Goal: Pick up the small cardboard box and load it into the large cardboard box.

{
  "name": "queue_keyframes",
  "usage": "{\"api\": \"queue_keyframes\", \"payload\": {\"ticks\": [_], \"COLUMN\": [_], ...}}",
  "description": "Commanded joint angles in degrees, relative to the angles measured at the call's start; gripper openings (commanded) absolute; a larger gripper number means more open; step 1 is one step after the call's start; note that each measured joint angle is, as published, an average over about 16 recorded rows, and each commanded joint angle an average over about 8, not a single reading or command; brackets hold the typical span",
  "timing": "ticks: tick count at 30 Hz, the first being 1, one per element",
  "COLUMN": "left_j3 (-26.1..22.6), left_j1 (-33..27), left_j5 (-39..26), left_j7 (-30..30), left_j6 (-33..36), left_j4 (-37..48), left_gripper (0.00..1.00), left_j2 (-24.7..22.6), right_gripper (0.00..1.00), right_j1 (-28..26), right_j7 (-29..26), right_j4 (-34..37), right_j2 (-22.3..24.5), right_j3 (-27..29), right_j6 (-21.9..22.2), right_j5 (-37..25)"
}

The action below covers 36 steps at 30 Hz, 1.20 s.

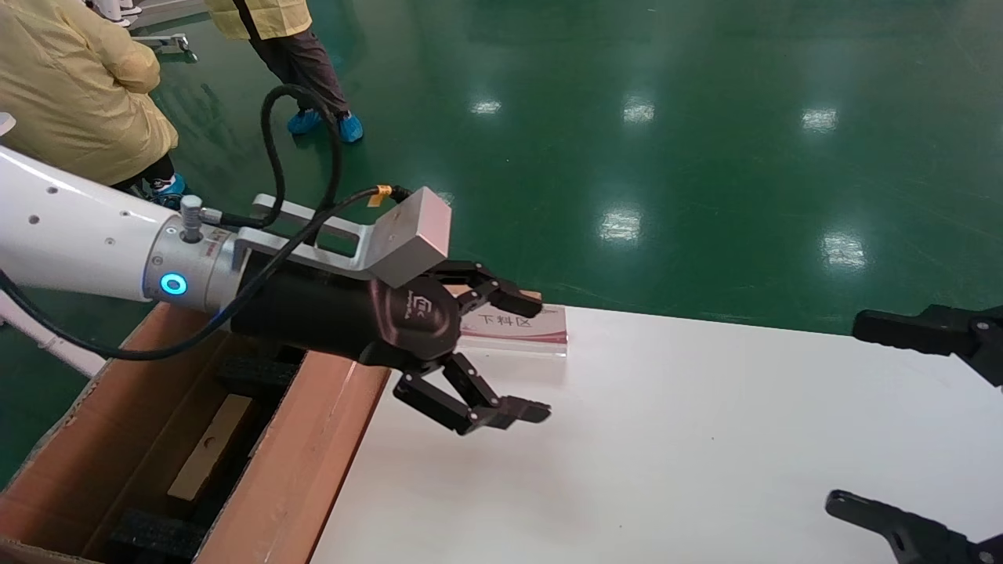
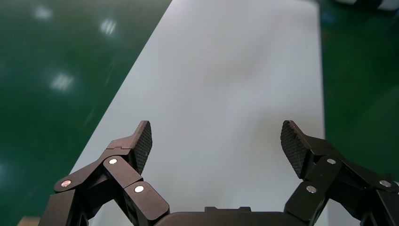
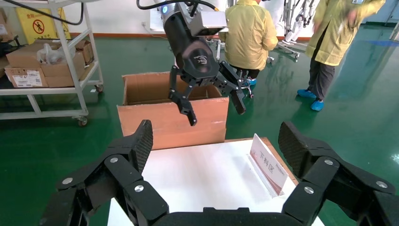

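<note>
The large cardboard box (image 1: 321, 439) stands open at the table's left end, with black foam (image 1: 153, 536) inside; in the right wrist view the large cardboard box (image 3: 174, 117) shows beyond the table. A tan, flat-faced small cardboard box (image 1: 210, 445) lies down in the foam. My left gripper (image 1: 529, 355) hangs open and empty over the white table (image 1: 666, 439), just right of the carton's rim; the left wrist view shows only bare table between its pads (image 2: 142, 141). My right gripper (image 1: 862, 415) is open and empty at the table's right edge.
A small slanted sign (image 1: 513, 325) stands on the table's far edge behind the left gripper. Two people in yellow coats (image 1: 70, 86), one seated and one standing, are on the green floor beyond the carton. A white cart with boxes (image 3: 47, 56) is off to the side.
</note>
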<state>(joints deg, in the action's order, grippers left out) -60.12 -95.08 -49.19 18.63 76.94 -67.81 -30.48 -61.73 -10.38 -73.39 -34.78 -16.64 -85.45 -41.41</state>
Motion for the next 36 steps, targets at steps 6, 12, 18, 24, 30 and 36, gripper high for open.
{"api": "queue_keyframes", "payload": {"ticks": [6, 12, 18, 24, 30, 36], "left_j3": [13.37, 24.86, 36.29, 43.56, 44.06, 44.39], "left_j1": [10.16, 18.89, 27.58, 33.1, 33.48, 33.72], "left_j5": [2.22, 4.13, 6.03, 7.25, 7.35, 7.41], "left_j7": [-2.39, -4.44, -6.49, -7.8, -7.92, -7.92], "left_j6": [2.65, 4.93, 7.21, 8.65, 8.77, 8.81], "left_j4": [-1.75, -3.25, -4.75, -5.68, -5.72, -5.74], "left_gripper": [1.0, 1.0, 1.0, 1.0, 1.0, 1.0], "left_j2": [-1.38, -2.56, -3.74, -4.49, -4.54, -4.55], "right_gripper": [0.0, 0.0, 0.0, 0.0, 0.0, 0.44], "right_j1": [0.03, 0.06, 0.09, 0.11, 0.14, 0.16], "right_j7": [-0.07, -0.13, -0.19, -0.25, -0.31, -0.36], "right_j4": [-0.03, -0.07, -0.09, -0.12, -0.15, -0.17], "right_j2": [-0.05, -0.09, -0.12, -0.16, -0.2, -0.23], "right_j3": [0.12, 0.22, 0.32, 0.42, 0.52, 0.6], "right_j6": [-0.05, -0.09, -0.13, -0.17, -0.21, -0.23], "right_j5": [-0.09, -0.16, -0.23, -0.3, -0.38, -0.43]}}
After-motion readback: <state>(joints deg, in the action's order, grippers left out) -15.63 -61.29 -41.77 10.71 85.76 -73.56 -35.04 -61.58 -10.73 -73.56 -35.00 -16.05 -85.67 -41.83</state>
